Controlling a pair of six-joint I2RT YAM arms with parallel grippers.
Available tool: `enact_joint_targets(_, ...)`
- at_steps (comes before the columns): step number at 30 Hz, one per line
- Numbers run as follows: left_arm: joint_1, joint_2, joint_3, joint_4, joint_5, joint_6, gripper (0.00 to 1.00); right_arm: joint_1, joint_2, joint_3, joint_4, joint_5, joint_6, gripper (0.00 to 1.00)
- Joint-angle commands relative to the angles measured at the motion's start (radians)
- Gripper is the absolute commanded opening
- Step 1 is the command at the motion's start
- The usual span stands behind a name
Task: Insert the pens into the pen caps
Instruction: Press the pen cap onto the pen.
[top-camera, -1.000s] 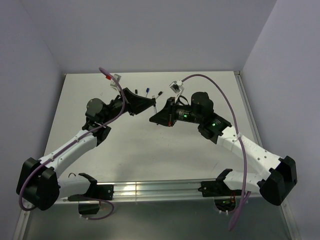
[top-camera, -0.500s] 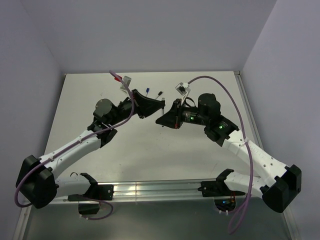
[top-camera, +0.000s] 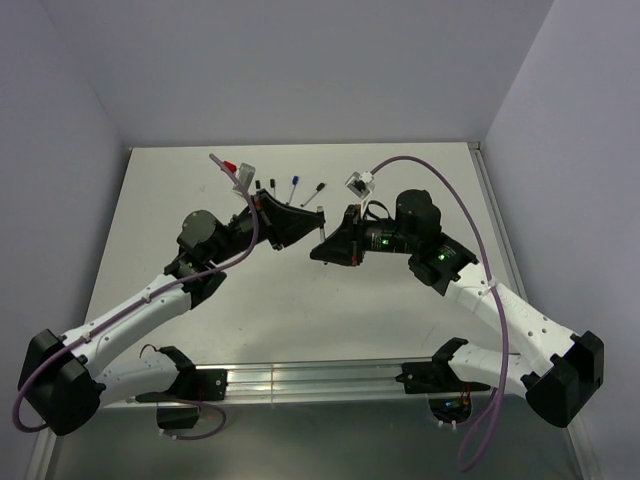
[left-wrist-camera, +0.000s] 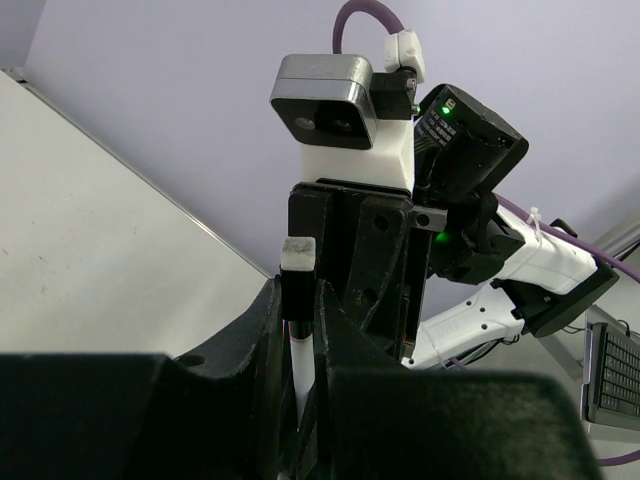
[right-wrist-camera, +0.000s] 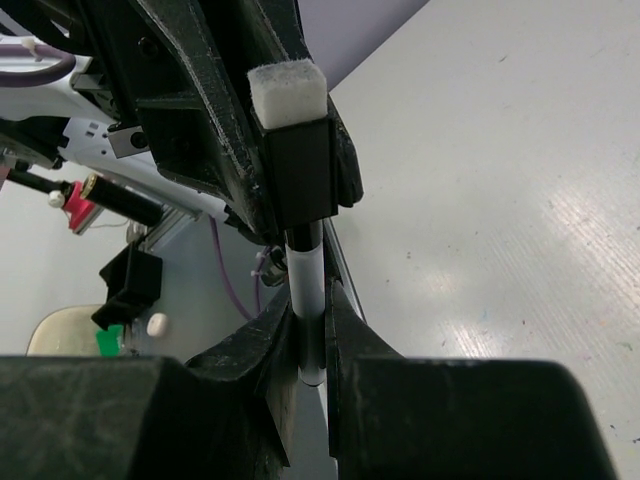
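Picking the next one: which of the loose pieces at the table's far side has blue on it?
The blue-ended pen, second from the right. The pen right of it is dark-tipped; the two left pieces are black.

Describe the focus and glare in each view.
Top view: sharp and evenly lit, with a glare strip on the rail. Left wrist view: left hand a dark blur up close, right arm sharper. Right wrist view: right hand blurred too, pen fairly crisp, soft sheen on the table.
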Motion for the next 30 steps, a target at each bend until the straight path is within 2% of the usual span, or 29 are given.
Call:
enact_joint_targets(1, -0.052, -0.037, -0.049, -0.140, 0.191, 0.037, 0.00, -0.035, -0.038, 0.033, 0.204, 0.107, 0.011, 0.00)
enact_joint_targets(18, -0.090, -0.055, -0.091, -0.169, 0.177, 0.057, 0.00, -0.039, -0.038, 0.033, 0.229, 0.067, 0.031, 0.00)
enact_joint_targets(30, -0.142, -0.066, -0.128, -0.186, 0.114, 0.052, 0.00, -0.039, -0.050, 0.030, 0.234, 0.070, 0.034, 0.00)
